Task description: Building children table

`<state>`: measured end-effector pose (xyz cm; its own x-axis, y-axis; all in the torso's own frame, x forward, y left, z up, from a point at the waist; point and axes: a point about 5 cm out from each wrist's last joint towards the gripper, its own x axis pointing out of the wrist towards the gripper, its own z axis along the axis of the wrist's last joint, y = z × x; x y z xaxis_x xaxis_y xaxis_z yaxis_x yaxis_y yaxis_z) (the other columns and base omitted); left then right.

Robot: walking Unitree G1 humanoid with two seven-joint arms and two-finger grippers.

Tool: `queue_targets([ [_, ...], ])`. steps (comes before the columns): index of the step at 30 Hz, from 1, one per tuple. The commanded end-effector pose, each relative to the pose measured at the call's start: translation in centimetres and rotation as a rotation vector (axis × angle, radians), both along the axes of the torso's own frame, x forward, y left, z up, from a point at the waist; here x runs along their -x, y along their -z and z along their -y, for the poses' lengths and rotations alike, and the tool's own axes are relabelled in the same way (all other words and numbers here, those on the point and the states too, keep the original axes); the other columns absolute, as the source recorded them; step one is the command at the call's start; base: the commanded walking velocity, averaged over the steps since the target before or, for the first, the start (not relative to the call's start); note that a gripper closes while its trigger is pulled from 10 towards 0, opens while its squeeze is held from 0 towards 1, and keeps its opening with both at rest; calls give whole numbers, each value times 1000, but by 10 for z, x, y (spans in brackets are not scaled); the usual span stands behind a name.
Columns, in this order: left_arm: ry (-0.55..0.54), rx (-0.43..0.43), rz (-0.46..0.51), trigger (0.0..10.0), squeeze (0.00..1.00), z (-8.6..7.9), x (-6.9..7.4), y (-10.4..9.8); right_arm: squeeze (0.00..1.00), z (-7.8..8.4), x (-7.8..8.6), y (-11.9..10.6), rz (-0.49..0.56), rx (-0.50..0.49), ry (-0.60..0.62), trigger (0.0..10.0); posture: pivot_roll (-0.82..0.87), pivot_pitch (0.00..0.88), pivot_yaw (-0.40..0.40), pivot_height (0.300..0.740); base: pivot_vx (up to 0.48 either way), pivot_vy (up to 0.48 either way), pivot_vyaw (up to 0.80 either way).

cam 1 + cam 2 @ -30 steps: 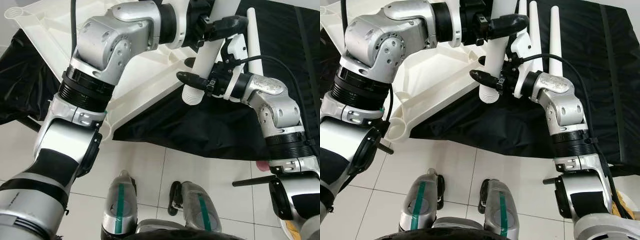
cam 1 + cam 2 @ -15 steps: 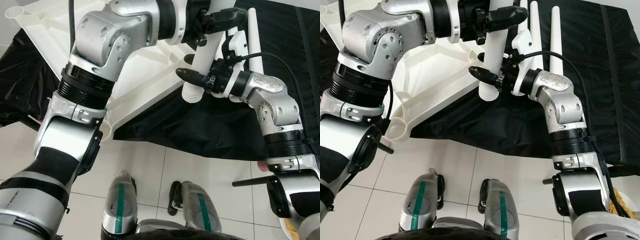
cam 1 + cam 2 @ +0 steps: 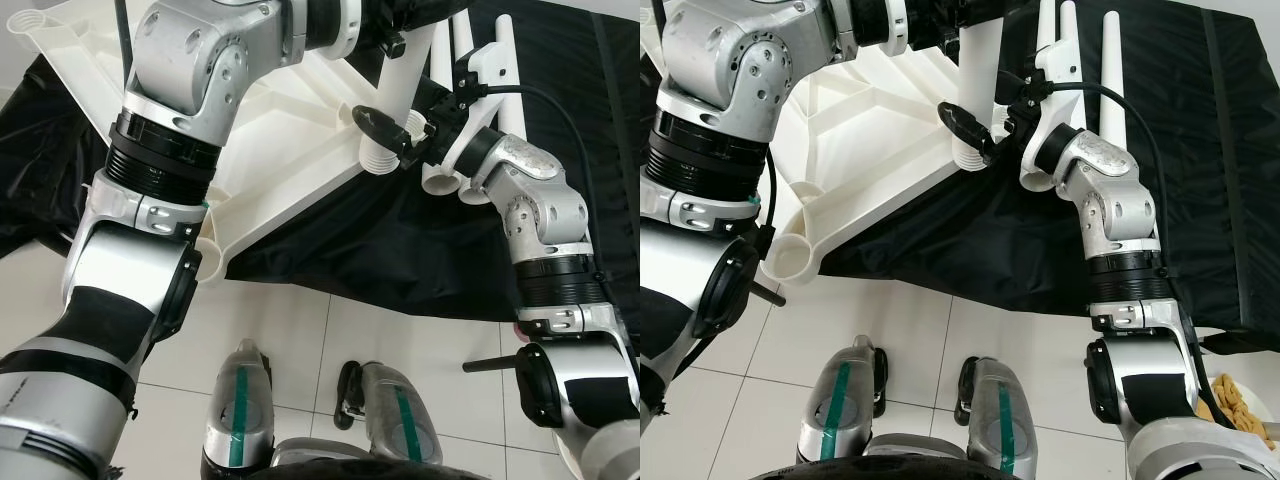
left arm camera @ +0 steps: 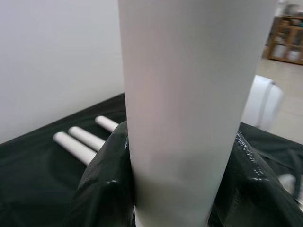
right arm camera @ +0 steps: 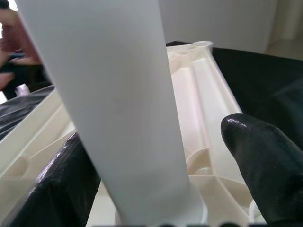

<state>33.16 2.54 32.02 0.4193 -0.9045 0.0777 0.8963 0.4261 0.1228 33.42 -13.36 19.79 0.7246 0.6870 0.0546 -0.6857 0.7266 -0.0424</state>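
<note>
Two silver robot arms reach forward and meet near the top centre of the frame. The left arm rises from the lower left, bends at the elbow in the upper left, and stretches rightward; its left end effector [image 4: 177,189] has both black fingers [image 4: 102,182] pressed against a white tube [image 4: 189,104]. The right arm climbs from the lower right, its wrist angled leftward. The right end effector [image 5: 156,179] straddles the same tube, one finger touching it, the other standing slightly apart. Two grey feet with green stripes [image 3: 240,410] stand at the bottom centre.
</note>
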Motion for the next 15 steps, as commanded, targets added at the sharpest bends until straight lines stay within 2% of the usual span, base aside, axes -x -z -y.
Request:
queue_targets([
  [1, -53, 20, 49, 10000, 0, -3, -1, -12, 0, -1, 1, -3, 26, 2, 32, 10000, 89, 23, -39, 740, 0, 0, 0],
  [4, -66, 24, 53, 10000, 0, -3, -2, -13, 0, -8, 2, -3, 41, -2, 44, 10000, 89, 21, -39, 740, 0, 0, 0],
  [8, -73, 23, 58, 10000, 0, -2, -2, -12, 0, -24, 4, -5, 58, -33, 84, 10000, 94, 17, -40, 740, 0, 0, 0],
  [11, -74, 21, 60, 10000, 0, -1, -2, -12, 0, -27, 4, -6, 66, -37, 93, 10000, 94, 16, -40, 740, 0, 0, 0],
  [15, -80, 19, 64, 10000, 0, 0, -1, -12, 0, -39, 7, -8, 76, -55, 113, 10000, 97, 14, -39, 740, 0, 0, 0],
])
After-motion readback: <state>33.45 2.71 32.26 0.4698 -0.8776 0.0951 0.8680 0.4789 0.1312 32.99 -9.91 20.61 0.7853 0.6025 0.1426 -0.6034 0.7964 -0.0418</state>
